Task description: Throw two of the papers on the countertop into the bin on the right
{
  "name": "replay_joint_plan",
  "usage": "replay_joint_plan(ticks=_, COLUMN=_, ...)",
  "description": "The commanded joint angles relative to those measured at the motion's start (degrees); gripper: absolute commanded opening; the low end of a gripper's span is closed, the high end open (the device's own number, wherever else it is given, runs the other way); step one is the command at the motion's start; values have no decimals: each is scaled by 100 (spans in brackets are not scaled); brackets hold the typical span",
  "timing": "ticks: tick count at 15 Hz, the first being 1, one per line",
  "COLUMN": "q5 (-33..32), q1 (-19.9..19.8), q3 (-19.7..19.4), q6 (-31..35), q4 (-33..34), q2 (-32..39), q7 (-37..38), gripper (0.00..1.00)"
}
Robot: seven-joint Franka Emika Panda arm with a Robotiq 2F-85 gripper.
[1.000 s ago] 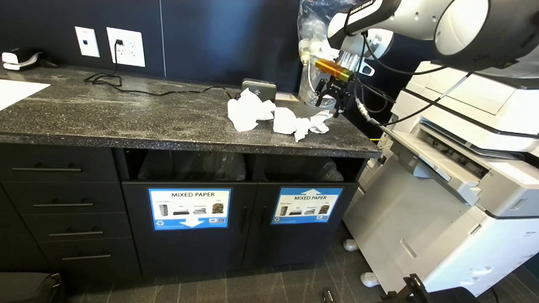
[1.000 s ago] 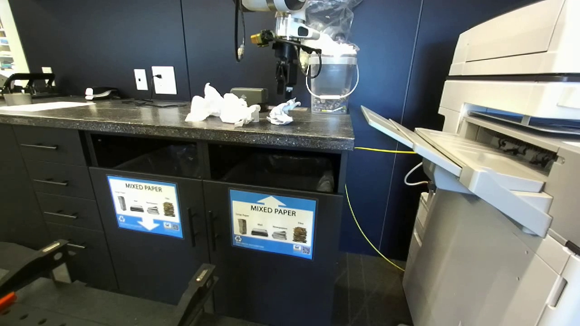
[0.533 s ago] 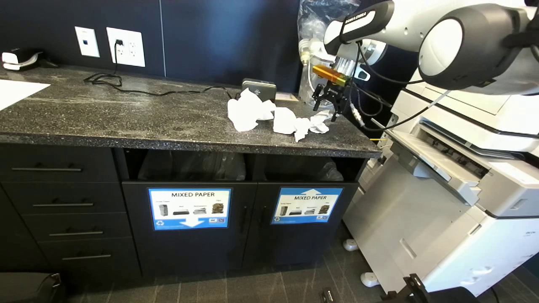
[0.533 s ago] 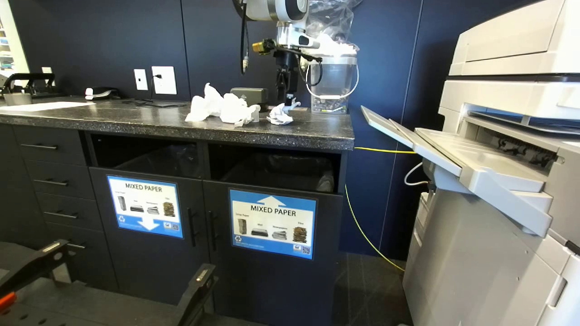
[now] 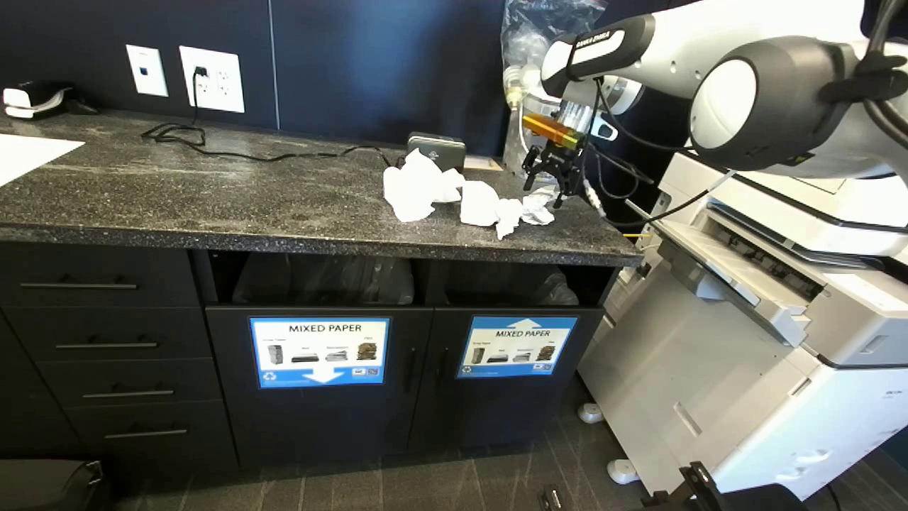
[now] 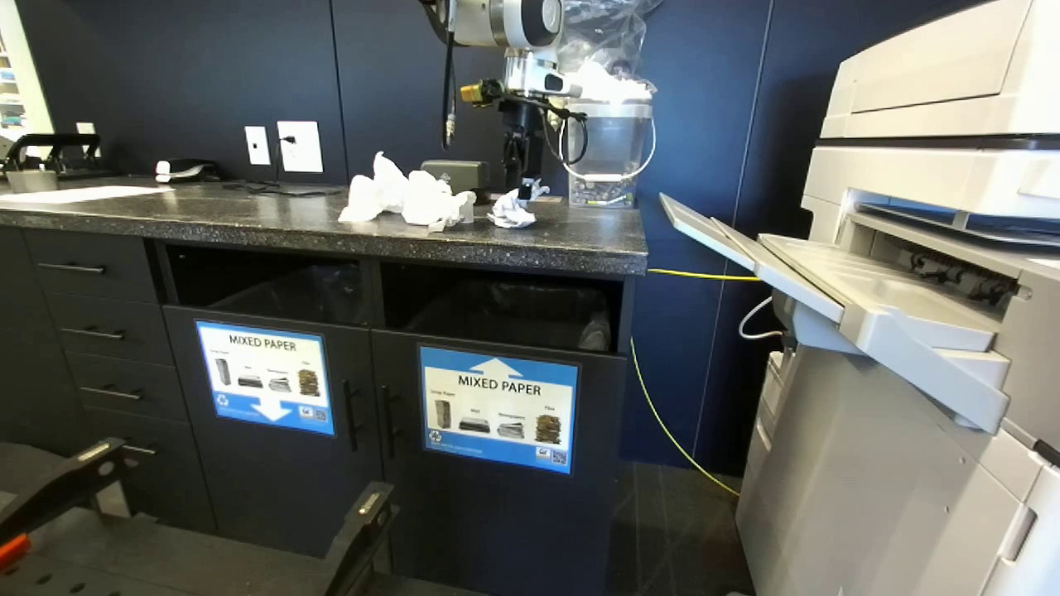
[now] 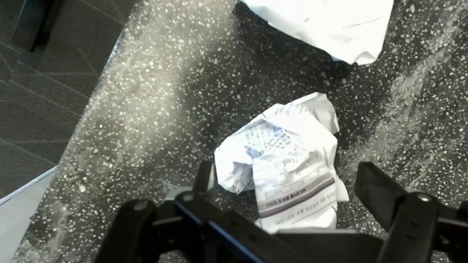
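Several crumpled white papers lie on the dark speckled countertop [image 5: 248,191]. The rightmost paper [image 5: 537,210] has printed text and a dark band in the wrist view [image 7: 292,157]. Other papers [image 5: 418,188] lie left of it in both exterior views [image 6: 431,204]; part of one other paper [image 7: 329,29] shows at the wrist view's top. My gripper [image 5: 543,196] is open, pointing down over the rightmost paper, one finger on each side of it in the wrist view [image 7: 285,173]. Whether they touch is unclear. The bin, the right cabinet compartment [image 6: 497,521], has an open slot and a "MIXED PAPER" sign.
A similar left compartment [image 5: 319,419] also has a "MIXED PAPER" sign. A small grey box [image 5: 438,150] stands behind the papers. A clear bucket [image 6: 609,149] with a plastic bag stands at the back right. A large printer [image 5: 709,341] stands beyond the countertop's right end.
My gripper has come down and slightly left in the exterior view from above the rightmost paper to around it. The papers have not visibly moved.
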Motion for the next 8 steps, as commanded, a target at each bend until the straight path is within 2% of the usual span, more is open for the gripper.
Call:
replay_joint_plan(ticks=1, q5=-13, q1=-35, q3=15, q6=-244, q4=539, q2=281, q7=-12, gripper=74)
replay_joint_plan(ticks=4, q5=-41, q1=-28, q3=2, q6=-345, q4=603, q2=339, q7=-46, gripper=49)
replay_joint_plan(ticks=8, q5=-42, q1=-39, q3=1, q6=-456, q4=679, q2=398, q7=-89, gripper=21)
